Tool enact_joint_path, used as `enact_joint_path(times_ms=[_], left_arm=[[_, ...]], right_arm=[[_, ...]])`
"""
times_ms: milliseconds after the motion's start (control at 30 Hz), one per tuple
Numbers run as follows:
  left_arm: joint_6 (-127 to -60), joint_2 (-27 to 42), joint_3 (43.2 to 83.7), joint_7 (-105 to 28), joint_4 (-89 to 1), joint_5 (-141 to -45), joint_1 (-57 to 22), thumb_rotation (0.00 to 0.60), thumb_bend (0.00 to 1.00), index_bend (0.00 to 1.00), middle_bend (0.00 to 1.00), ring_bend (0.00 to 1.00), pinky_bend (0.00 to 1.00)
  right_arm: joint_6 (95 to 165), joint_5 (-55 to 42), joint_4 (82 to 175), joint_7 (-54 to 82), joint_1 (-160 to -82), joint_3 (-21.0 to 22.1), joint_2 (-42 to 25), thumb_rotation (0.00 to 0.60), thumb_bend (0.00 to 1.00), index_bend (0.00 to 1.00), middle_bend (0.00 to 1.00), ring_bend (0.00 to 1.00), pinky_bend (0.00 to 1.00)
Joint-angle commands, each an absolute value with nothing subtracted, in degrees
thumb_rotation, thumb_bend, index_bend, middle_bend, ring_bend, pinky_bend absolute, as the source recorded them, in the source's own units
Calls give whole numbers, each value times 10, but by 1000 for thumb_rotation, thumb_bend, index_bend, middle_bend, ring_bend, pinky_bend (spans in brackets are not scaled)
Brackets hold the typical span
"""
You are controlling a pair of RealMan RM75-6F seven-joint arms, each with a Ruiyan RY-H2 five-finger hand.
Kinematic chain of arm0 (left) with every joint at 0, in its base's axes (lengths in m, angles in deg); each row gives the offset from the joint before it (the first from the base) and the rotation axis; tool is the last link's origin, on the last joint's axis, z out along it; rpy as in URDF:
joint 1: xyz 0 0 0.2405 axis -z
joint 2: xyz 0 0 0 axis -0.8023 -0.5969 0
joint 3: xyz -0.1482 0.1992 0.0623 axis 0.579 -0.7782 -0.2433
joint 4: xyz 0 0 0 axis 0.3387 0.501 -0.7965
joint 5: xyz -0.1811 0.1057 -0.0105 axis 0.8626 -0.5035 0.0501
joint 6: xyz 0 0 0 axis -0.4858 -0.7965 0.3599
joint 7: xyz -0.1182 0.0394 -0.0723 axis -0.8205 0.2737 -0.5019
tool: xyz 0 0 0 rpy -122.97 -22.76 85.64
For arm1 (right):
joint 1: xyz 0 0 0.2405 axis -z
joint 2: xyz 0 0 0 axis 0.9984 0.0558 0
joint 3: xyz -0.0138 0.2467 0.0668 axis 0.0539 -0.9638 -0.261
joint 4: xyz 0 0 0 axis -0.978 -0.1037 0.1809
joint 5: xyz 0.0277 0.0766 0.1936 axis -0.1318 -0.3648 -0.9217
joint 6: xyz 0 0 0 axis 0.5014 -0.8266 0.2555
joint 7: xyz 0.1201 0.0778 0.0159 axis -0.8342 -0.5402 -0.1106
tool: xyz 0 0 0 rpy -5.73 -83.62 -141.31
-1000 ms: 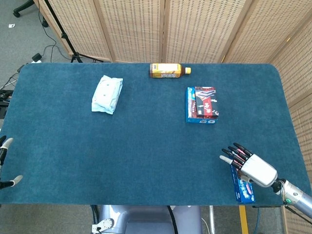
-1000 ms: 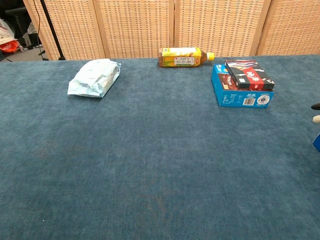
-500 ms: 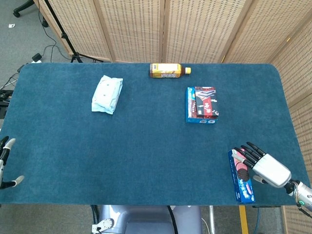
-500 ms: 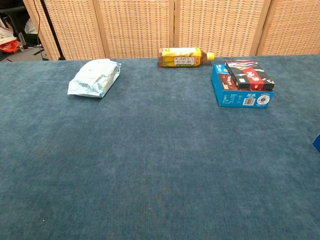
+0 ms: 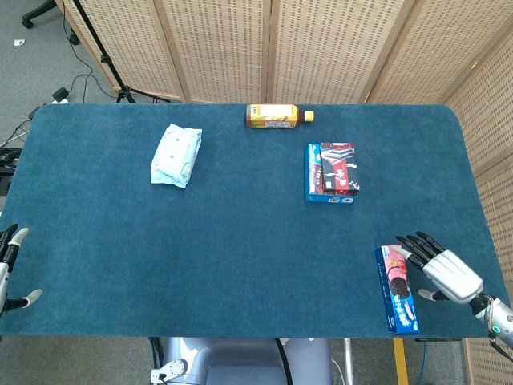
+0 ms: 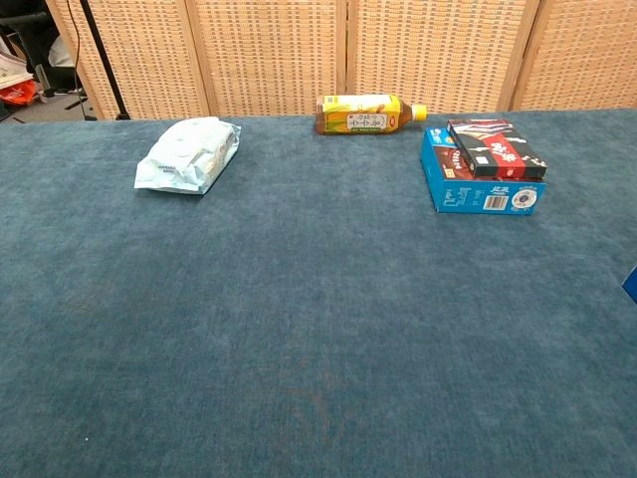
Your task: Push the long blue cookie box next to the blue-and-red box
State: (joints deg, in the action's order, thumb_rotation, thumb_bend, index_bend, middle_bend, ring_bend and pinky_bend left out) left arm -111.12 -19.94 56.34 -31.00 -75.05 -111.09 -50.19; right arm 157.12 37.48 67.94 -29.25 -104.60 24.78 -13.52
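So the long blue cookie box (image 5: 396,289) was lying flat near the front right corner of the table (image 5: 240,241), long side running front to back, its near end just about at the front edge. You could see cookie pictures on its top face in the head view. The chest view only caught a tiny blue sliver of it at the far right border (image 6: 631,284).

The right hand (image 5: 446,269) was just beside the box on the side toward the right edge, fingers spread wide and holding nothing. The dark fingertips (image 5: 407,243) pointed toward the box's far end; couldn't really tell if they touched it or just sat next to it. It didn't show in the chest view at all.

The blue-and-red box (image 5: 330,172) sat well apart from the cookie box, further back on the right half of the table, lying flat.

The left hand (image 5: 10,269) was barely in frame at the left edge near the front corner, only a few fingers peeking in, looked apart with nothing in them.

Other stuff: a yellow bottle (image 5: 277,116) on its side by the back edge, cap pointing right, and a white wipes pack (image 5: 176,155) on the left half toward the back.
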Motion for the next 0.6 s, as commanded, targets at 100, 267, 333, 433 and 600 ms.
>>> enact_joint_path(times_ms=[100,267,333,433,600], left_arm=[[-1111,-199,564,-312,-750,-1110,-502,600,0,0,0,0,0],[-1111,-199,564,-312,-749,-1109,-501,600,0,0,0,0,0],[-1109,-198,563,-311,-749,-1110,-501,600,0,0,0,0,0],[-1107,-198,563,-310,-748,-1110,-500,600,0,0,0,0,0],[-1108,-198,563,-312,-748,-1110,-500,600,0,0,0,0,0]], right_arm=[[1564,369,680,-313,-1052,246,-149,600,0,0,0,0,8],[1581,367,692,-327,-1058,242,-158,600,0,0,0,0,8],[1597,365,709,-333,-1068,236,-168,600,0,0,0,0,8],[1594,363,722,-328,-1079,232,-175,600,0,0,0,0,8],[1566,356,745,-321,-1102,223,-183,600,0,0,0,0,8]])
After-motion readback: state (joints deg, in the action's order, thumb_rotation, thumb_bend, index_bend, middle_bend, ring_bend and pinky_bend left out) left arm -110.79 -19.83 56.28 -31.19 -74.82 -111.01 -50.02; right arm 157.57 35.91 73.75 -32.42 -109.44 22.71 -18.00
